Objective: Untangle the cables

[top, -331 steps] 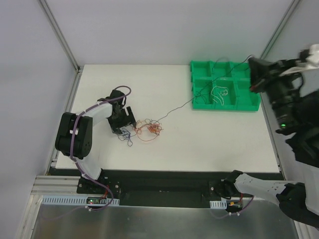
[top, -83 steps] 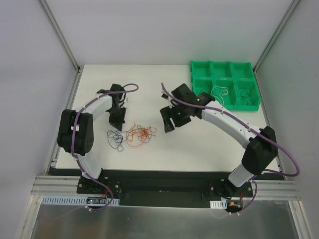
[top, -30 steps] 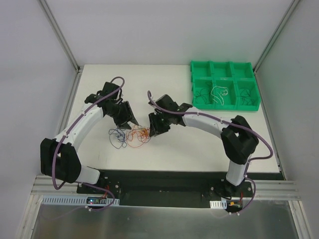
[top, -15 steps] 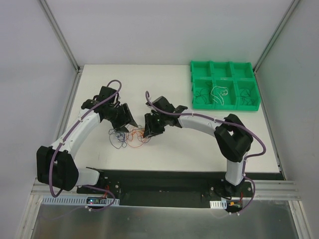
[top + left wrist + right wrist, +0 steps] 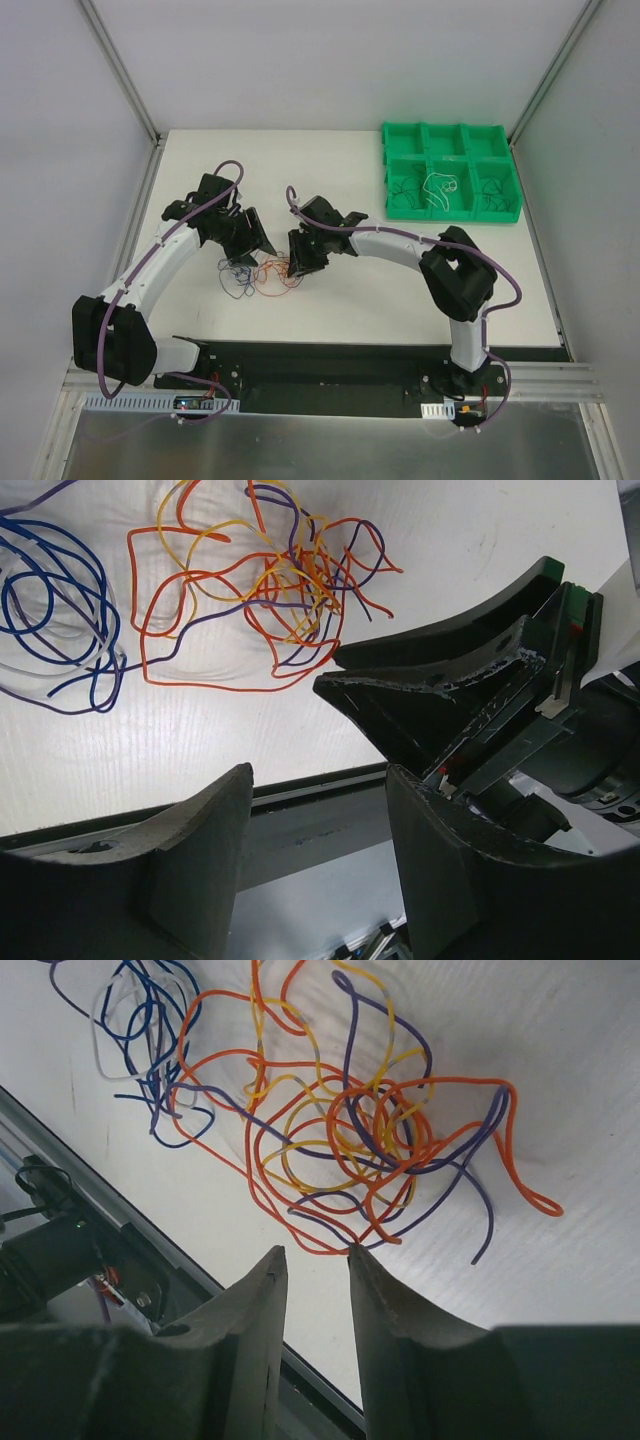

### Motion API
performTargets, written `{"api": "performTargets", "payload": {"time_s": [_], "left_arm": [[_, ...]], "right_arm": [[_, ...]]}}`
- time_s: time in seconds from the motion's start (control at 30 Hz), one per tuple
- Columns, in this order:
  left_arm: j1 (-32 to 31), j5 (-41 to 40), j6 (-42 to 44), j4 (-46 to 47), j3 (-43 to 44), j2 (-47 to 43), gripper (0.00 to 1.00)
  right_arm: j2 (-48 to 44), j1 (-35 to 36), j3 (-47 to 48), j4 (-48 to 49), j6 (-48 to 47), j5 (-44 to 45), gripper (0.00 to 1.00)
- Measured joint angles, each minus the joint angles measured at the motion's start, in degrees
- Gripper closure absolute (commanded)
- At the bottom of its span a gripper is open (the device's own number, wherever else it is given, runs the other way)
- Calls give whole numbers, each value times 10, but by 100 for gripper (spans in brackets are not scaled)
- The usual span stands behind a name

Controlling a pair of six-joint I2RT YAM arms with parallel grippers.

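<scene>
1. The cables (image 5: 262, 273) lie on the white table (image 5: 400, 290), in the left-centre part, between the two grippers and just on the near side of them.
2. There are two clumps side by side; the orange knot (image 5: 370, 1150) mixes orange, yellow and purple strands; the blue bundle (image 5: 150, 1030) has blue strands and a pale one; a few strands run from one clump to the other.
3. In the left wrist view the orange knot (image 5: 270, 590) sits beside the blue bundle (image 5: 50, 590); both lie flat on the table.
4. The left gripper (image 5: 318, 780) has its jaws well apart; nothing is between them; it hangs above the table with the clumps ahead of its tips; in the top view the left gripper (image 5: 258, 243) sits at the far-left edge of the cables.
5. The right gripper (image 5: 314, 1252) has its jaws close together with a narrow slit of table showing between them; nothing is clamped; the lowest orange loop of the knot reaches right up to one fingertip; I cannot tell whether it touches.
6. From above, the right gripper (image 5: 298, 265) sits at the right edge of the knot, facing the left gripper, with the two near each other.
7. The green tray (image 5: 385, 170) sits at the far right of the table, well apart from the clumps; thin white and dark strands lie in its near compartments.
</scene>
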Motion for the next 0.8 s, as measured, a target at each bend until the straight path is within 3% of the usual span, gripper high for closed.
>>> {"api": "performTargets", "payload": {"time_s": [0.53,0.8], "left_arm": [[0,10,4,9,-11,-5,42],[0,10,4,12,-16,-6,42]], "right_arm": [[-16,0,0,-29,-35,42,61],[-5,2,28,-31,-40,35,67]]}}
